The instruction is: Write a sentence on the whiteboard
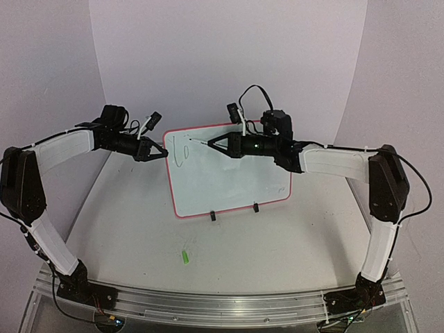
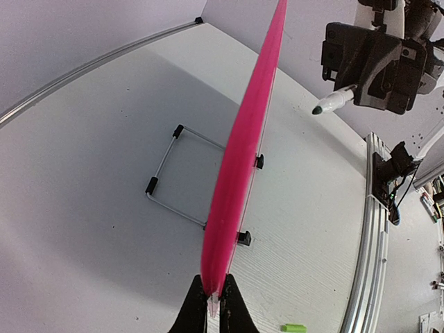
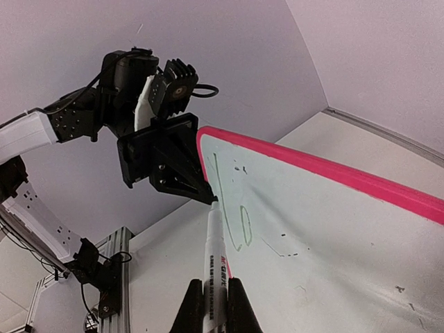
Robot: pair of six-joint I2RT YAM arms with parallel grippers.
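Observation:
The whiteboard (image 1: 232,177) stands upright mid-table on two black feet, its rim red-pink. My left gripper (image 1: 161,152) is shut on its upper left edge; in the left wrist view the jaws pinch the pink rim (image 2: 243,139) seen edge-on. My right gripper (image 1: 210,144) is shut on a white marker (image 3: 216,257) with a green tip. The marker's tip (image 2: 318,109) hovers a little off the board face, near the top left. Of the sentence, thin green strokes (image 3: 236,215) reading about "Lo" show there, with a faint line and a few specks beside them.
A small green cap (image 1: 185,257) lies on the table in front of the board. A wire stand (image 2: 173,173) props the board from behind. An aluminium rail (image 1: 222,302) runs along the near edge, and white walls close the back and sides.

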